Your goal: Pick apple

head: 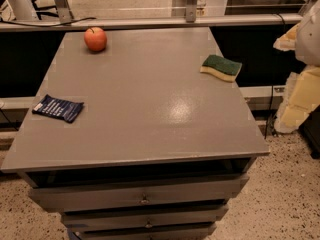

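Observation:
The apple (95,38) is small, round and red-orange with a short dark stem. It stands near the far left corner of the grey cabinet top (150,99). My gripper (296,101) shows as a pale cream shape at the right edge of the view. It is off the cabinet's right side, well away from the apple, and nothing shows in it.
A green-and-yellow sponge (221,67) lies near the far right edge of the top. A dark blue packet (58,107) lies near the left edge. Drawers (145,196) sit below the front edge. A rail (150,22) runs behind the cabinet.

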Controlling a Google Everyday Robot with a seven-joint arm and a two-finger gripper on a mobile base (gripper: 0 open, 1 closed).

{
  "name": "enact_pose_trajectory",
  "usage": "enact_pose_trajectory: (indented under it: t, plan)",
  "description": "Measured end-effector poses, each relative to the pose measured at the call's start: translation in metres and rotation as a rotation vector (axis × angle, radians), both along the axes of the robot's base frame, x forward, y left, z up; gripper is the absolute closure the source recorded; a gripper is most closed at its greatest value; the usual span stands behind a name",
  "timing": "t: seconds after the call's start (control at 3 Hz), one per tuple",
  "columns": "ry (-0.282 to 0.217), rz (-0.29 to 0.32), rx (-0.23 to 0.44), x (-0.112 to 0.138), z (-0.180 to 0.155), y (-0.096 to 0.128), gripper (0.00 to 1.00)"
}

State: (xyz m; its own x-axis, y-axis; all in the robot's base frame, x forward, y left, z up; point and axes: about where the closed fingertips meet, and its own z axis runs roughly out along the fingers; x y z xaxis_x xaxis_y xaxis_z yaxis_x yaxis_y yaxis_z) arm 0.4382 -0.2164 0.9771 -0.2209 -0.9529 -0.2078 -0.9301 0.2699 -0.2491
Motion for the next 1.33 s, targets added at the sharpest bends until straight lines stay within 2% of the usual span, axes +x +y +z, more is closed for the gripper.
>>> enact_pose_trajectory:
  t: [0.33, 0.67, 1.0, 1.33]
  plan:
    - [-0.01, -0.001, 0.005, 0.001, 0.002, 0.001, 0.0]
    - [-0.04, 0.007, 0.096, 0.015, -0.003, 0.018, 0.0]
    - [-0.108, 0.051, 0.312, 0.063, -0.004, 0.075, 0.0]
    - [-0.148, 0.1, 0.494, 0.111, -0.008, 0.143, 0.0]
